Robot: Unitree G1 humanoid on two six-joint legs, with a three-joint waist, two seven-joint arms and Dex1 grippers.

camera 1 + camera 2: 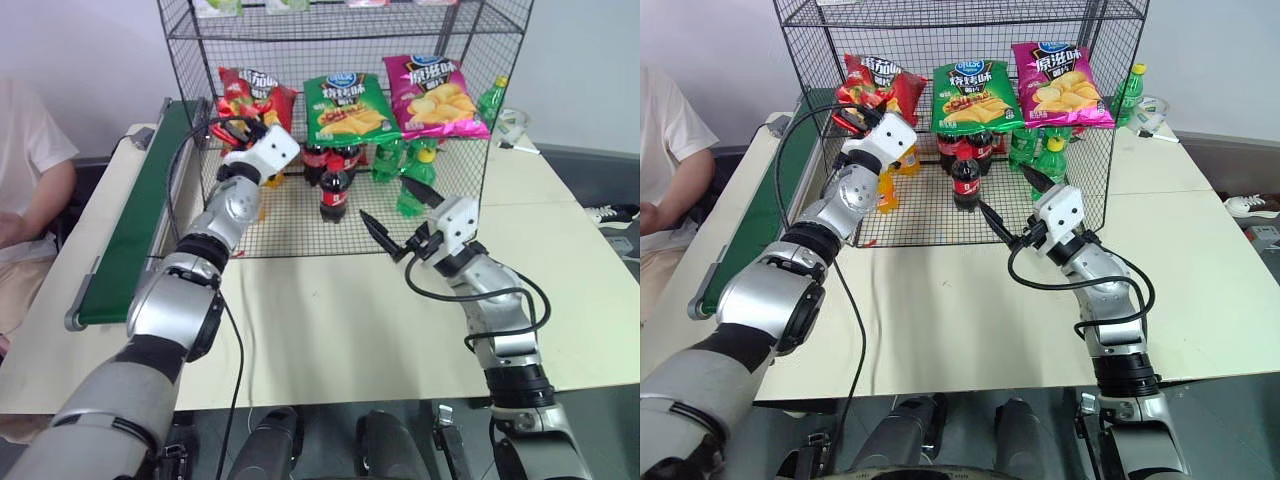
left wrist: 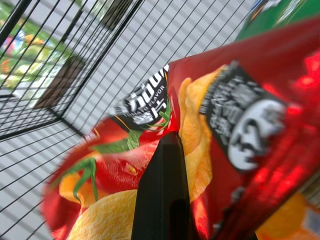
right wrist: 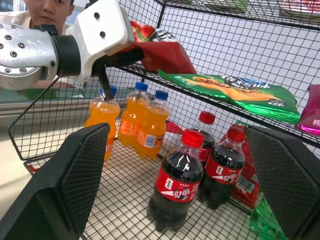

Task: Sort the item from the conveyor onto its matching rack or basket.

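Note:
The item, a red crinkly chip bag with yellow chips pictured on it, is at the left end of the black wire rack's middle shelf. My left gripper reaches in through the rack's open front and is shut on the bag's lower edge. The left wrist view has the bag right against my black fingers. My right gripper hovers open and holding nothing, just outside the rack's front, with the cola bottles beyond it. The dark green conveyor runs along the table's left side, with nothing on the stretch I can see.
A green chip bag and a magenta one lie on the same shelf to the right. Cola bottles, orange bottles and green bottles stand on the rack's floor. A person sits beyond the conveyor.

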